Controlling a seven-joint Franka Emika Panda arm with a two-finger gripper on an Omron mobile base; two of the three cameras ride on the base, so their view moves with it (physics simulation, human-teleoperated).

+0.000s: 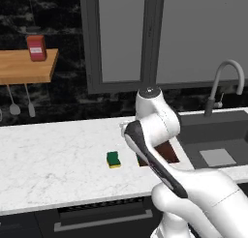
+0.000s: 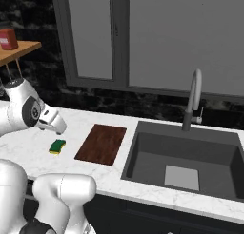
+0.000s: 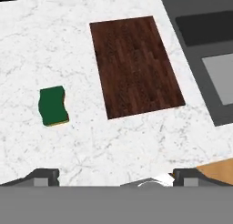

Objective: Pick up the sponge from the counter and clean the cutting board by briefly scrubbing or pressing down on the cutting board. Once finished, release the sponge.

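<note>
The sponge (image 1: 114,159) (image 2: 57,146) (image 3: 53,105), dark green over yellow, lies flat on the white marble counter (image 1: 48,159) (image 2: 26,145) (image 3: 113,141). Just to its right lies the dark reddish-brown cutting board (image 2: 101,143) (image 3: 135,66), partly hidden behind my arm in the left base view (image 1: 169,154). My gripper (image 3: 117,178) hangs well above the counter, open, fingertips (image 3: 43,176) wide apart with nothing between them. The hand (image 2: 52,121) hovers higher than the sponge, in front of it and to its right, touching neither it nor the board.
A dark sink (image 1: 218,135) (image 2: 186,157) (image 3: 205,41) with a grey faucet (image 1: 225,82) (image 2: 193,100) borders the board on the right. An orange-brown shelf (image 1: 26,65) with a red box (image 1: 37,48) hangs at the back left, utensils (image 1: 14,106) below it.
</note>
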